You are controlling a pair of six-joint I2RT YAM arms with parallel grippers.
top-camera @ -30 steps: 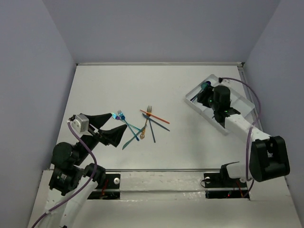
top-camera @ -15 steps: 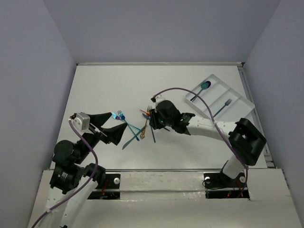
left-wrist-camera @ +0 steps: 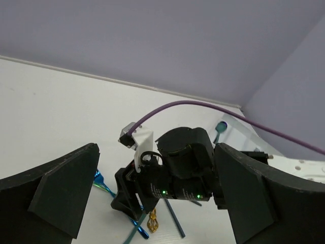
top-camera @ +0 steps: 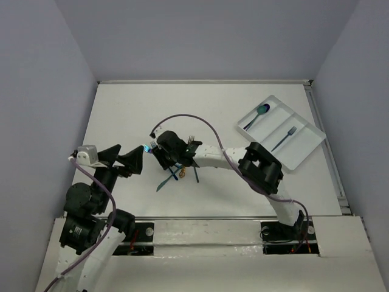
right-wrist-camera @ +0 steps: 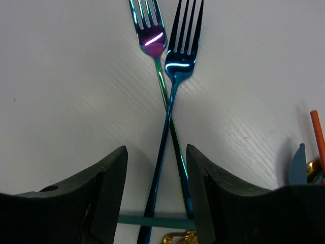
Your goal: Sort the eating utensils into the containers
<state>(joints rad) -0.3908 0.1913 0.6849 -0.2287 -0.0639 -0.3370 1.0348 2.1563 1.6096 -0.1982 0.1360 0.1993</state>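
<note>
Looking down, we see a teal fork (right-wrist-camera: pixel 152 38) and a blue fork (right-wrist-camera: pixel 179 61) lying crossed on the table (top-camera: pixel 121 109), right between the jaws of the right gripper (right-wrist-camera: pixel 156 152). They stand apart (nothing is pinched). The left gripper (top-camera: pixel 130 155) hangs beside the pile (top-camera: pixel 182 170), spread apart too, holding nothing.

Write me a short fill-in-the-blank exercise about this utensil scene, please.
In the right wrist view, the handles of the teal metallic fork and the dark blue metallic fork ____ each other.
The white rectangular divided tray holds a teal metallic spoon and one blue ____.
The right gripper straddles the two handles with its jaws ____.
Missing words: cross; fork; open.
</note>
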